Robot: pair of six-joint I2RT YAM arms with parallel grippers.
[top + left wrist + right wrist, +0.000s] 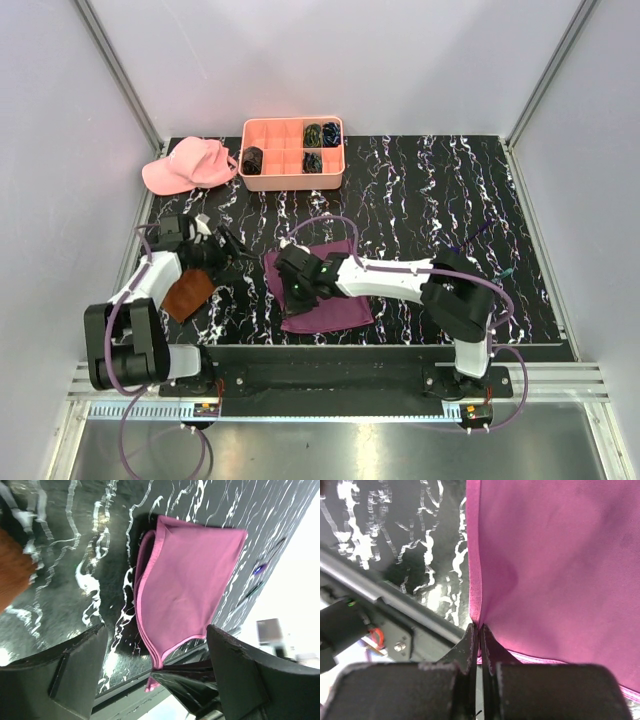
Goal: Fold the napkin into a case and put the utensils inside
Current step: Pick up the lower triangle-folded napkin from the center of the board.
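Note:
The magenta napkin (335,300) lies folded on the dark marbled table, near the front middle. My right gripper (298,292) reaches across it and is shut on its left edge; in the right wrist view the jaws (480,628) pinch the hem of the napkin (555,570). My left gripper (236,246) hovers open a little left of the napkin, holding nothing. Its wrist view looks across the napkin (185,580) at the right gripper pinching the cloth's near corner. Slim utensils (480,234) lie on the table's right side, small and hard to make out.
A rust-brown cloth (187,295) lies by the left arm. A pink cap (188,165) sits at the back left. Beside it stands a salmon compartment tray (292,183) holding dark coiled bundles. White walls enclose the table on three sides.

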